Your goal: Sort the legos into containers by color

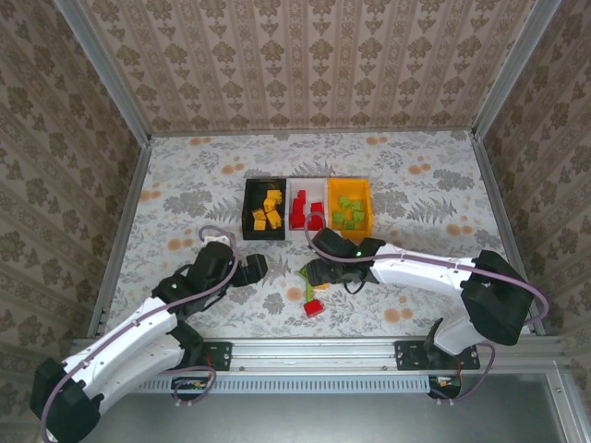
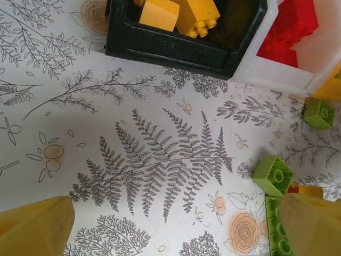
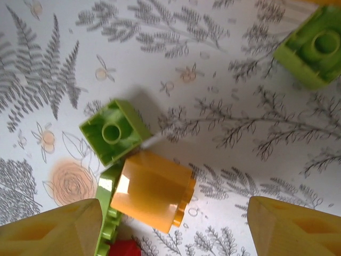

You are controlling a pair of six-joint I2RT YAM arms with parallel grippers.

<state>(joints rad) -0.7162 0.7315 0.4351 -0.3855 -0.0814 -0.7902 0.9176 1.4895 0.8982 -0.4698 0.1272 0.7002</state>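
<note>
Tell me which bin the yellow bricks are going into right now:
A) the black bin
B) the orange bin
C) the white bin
A: in the top view the yellow bricks lie inside the black bin, while the white bin holds red bricks and the orange bin holds green bricks.

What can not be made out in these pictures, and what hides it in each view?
- Top external: the loose legos are partly under the right gripper; their number is unclear.
- Left wrist: the white bin is cut by the top edge, its red bricks uncountable.
- Right wrist: a red brick is cut by the bottom edge; a yellow-orange brick partly covers a green brick.
</note>
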